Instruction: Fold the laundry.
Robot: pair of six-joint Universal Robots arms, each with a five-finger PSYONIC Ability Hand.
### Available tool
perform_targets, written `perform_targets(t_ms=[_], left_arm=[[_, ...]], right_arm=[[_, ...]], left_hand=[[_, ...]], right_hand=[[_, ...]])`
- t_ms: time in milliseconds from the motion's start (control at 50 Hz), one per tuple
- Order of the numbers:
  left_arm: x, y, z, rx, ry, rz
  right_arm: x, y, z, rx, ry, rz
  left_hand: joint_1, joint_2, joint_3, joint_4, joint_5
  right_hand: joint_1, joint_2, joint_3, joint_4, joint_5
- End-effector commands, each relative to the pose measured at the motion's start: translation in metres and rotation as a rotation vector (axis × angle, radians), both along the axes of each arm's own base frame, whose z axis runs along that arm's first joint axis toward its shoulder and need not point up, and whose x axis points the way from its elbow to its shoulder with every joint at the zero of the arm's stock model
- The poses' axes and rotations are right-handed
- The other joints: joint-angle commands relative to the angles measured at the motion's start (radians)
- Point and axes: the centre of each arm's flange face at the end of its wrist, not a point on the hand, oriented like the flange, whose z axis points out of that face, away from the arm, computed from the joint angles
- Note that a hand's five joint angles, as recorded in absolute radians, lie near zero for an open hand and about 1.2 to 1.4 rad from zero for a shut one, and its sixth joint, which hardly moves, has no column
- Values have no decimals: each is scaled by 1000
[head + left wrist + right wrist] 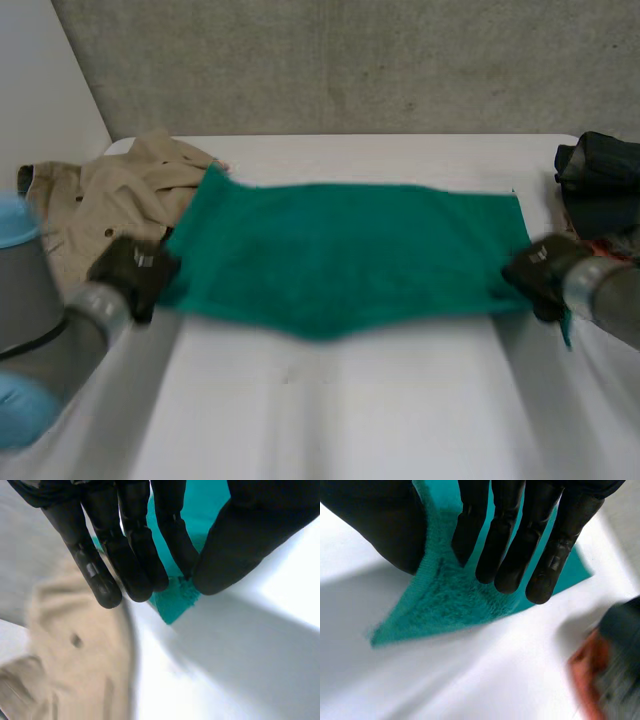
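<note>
left hand (pixel 131 540): fingers and thumb pinch the green towel (pixel 350 255) at its near left corner. right hand (pixel 510 535): pinches the near right corner likewise. towel: we find it spread mid-way on the table (pixel 330 400), long axis running left edge to right edge, one hand at each end; we judge the fold goes toward the far edge.

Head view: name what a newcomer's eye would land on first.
A green towel stretches across the white table, the left hand pinching one end and the right hand the other. A beige garment lies crumpled beyond the left hand; a dark bundle sits beyond the right.
</note>
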Motion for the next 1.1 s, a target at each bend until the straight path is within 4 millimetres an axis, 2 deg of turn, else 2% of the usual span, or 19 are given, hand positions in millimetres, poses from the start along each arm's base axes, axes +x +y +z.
perform_targets(t_ms=[20,80,160,180,220,320,340,360,380,440,660,720,740,780,800,820,920,980,1100], left_arm=[[22,84,9,243,-189,-92],[20,83,9,217,-183,-99],[13,62,3,169,-175,-96],[9,46,-2,140,-172,-88],[3,32,-5,107,-162,-88],[-16,-11,-7,-25,-90,-65],[-22,-27,-9,-70,-60,-45],[-24,-36,-9,-96,-47,-30],[-29,-53,-11,-139,-26,-2],[-40,-78,-19,-195,-15,29],[-75,-123,-47,-296,24,5],[-80,-130,-47,-344,42,5],[-84,-133,-46,-370,54,1],[-88,-134,-44,-398,68,-4],[-88,-134,-43,-405,71,-5],[-90,-134,-42,-420,76,-6],[-105,-116,-34,-431,101,-47],[-103,-105,-24,-429,106,-51],[-92,-81,-6,-418,110,-54]], right_arm=[[-36,66,23,150,168,50],[-40,67,18,163,176,50],[-38,62,12,155,172,55],[-37,54,6,145,170,57],[-37,42,-2,119,172,50],[-34,-8,-15,-55,121,-20],[-34,-14,-18,-76,108,-28],[-30,-27,-22,-124,88,-34],[-27,-34,-24,-152,79,-34],[-13,-50,-29,-235,59,-6],[8,-102,-57,-386,37,14],[15,-111,-61,-437,33,16],[17,-116,-60,-477,34,2],[17,-121,-59,-520,40,-25],[16,-123,-56,-550,46,-58],[17,-123,-54,-562,44,-67],[20,-107,-33,-577,-15,-84],[16,-92,-8,-586,-86,-90],[12,-50,5,-440,-182,-35]], left_hand=[[274,196,199,192,228],[274,196,199,192,228],[274,196,199,192,228],[274,196,199,192,228],[274,196,199,192,228],[274,196,199,192,228],[274,196,199,192,228],[274,196,199,192,228],[274,196,199,192,228],[274,196,199,192,228],[274,196,199,192,228],[274,196,199,192,228],[274,196,199,192,228],[274,196,199,192,228],[2,-77,-73,-80,-45],[-888,-966,-963,-970,-934],[-947,-1026,-1022,-1029,-994],[-947,-1026,-1022,-1029,-994],[-947,-1026,-1022,-1029,-994]], right_hand=[[395,214,211,207,226],[395,214,211,207,226],[395,214,211,207,226],[395,214,211,207,226],[395,214,211,207,226],[395,214,211,207,226],[395,214,211,207,226],[395,214,211,207,226],[395,214,211,207,226],[395,214,211,207,226],[395,214,211,207,226],[395,214,211,207,226],[239,58,55,51,70],[-501,-682,-685,-689,-671],[-827,-1008,-1010,-1014,-996],[-827,-1008,-1010,-1014,-996],[-827,-1008,-1010,-1014,-996],[-827,-1008,-1010,-1014,-996],[-827,-1008,-1010,-1014,-996]])
